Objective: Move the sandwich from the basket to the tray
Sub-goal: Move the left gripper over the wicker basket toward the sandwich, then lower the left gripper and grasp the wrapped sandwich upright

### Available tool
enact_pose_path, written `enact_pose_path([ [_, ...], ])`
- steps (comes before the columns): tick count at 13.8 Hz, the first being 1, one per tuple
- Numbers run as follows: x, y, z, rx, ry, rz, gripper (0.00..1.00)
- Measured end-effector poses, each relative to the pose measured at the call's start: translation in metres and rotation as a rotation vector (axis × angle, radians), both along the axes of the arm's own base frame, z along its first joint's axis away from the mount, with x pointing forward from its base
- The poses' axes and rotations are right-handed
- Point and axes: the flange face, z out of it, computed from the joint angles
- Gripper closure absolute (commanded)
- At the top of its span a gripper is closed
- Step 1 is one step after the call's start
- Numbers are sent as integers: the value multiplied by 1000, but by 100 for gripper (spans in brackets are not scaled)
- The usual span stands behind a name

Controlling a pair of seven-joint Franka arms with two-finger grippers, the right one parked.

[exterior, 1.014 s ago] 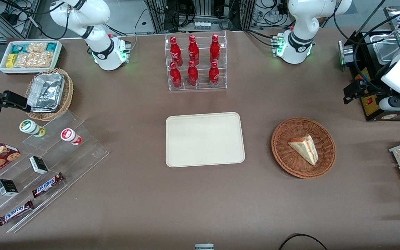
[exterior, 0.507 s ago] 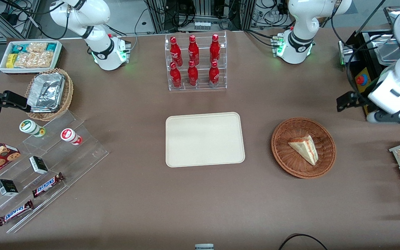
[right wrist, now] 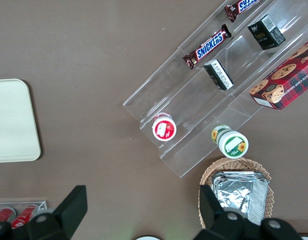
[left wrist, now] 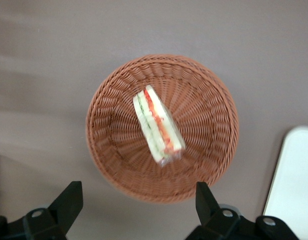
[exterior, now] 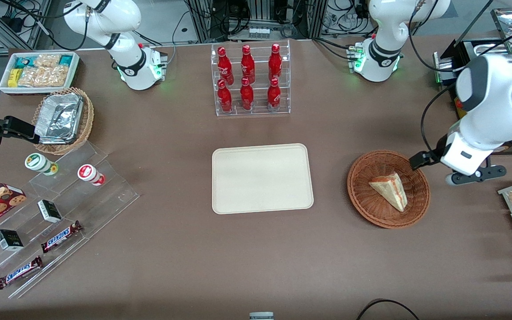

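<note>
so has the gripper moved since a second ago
Yes. The gripper has come down toward the basket and now hangs open high above it. The sandwich lies untouched inside.

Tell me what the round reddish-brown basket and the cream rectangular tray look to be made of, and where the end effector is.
The round reddish-brown basket looks like woven wicker or rattan: ribbed interlaced strands, matte. The cream rectangular tray looks like moulded plastic, though it could be fibre: smooth, uniform, low rim, dull sheen. The end effector, fingers open, hovers high above the basket, above the wrapped triangular sandwich.
</note>
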Motion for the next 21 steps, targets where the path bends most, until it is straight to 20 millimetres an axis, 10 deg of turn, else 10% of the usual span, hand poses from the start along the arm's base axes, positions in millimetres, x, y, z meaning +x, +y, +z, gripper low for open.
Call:
enact_pose_path([
  [12,-53,-6,-150,-66,-192,340,0],
  [18,-53,-8,-167,-75,-196,363,0],
  [19,-52,-9,-171,-77,-199,362,4],
  [21,-53,-11,-182,-81,-198,359,70],
])
